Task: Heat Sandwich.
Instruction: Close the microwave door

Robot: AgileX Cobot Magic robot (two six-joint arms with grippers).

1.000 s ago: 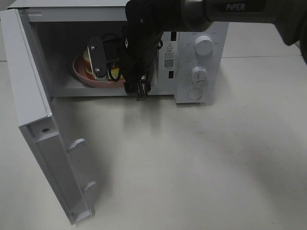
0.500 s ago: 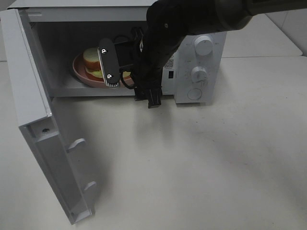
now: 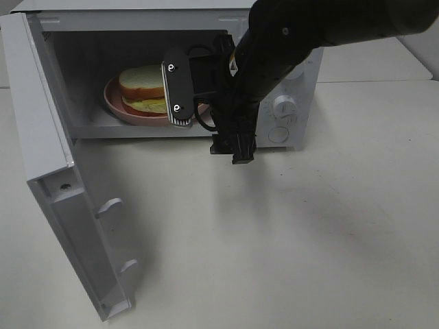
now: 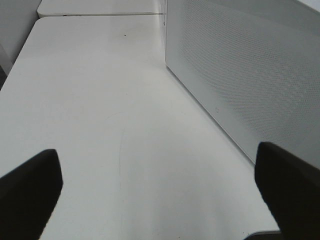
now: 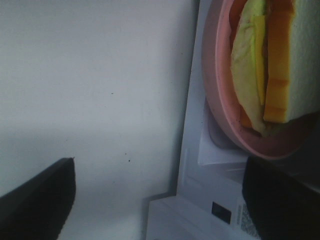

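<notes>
Loading looks done: the sandwich (image 3: pixel 143 88) is sat inside the microwave (image 3: pixel 82 75) toward the table's far edge, right gripper (image 3: pixel 208 136) and left gripper (image 4: pixel 159 195) are spread wide, nothing held, so the door (image 3: pixel 68 226) would need to be pushed shut next.

— Can we reach into the microwave (image 3: pixel 296 130)?
— Only through its left half: the right claw (image 3: pixel 204 122) and its arm (image 3: pixel 309 27) block the right of the mouth.
— And inside?
— The sandwich (image 3: pixel 143 83) on its plate (image 3: pixel 112 99) takes up the floor; we see a gap above it.
— Outside?
— The door (image 3: pixel 51 171) juts forward on the left; the table (image 3: pixel 309 240) right of it lies free.
</notes>
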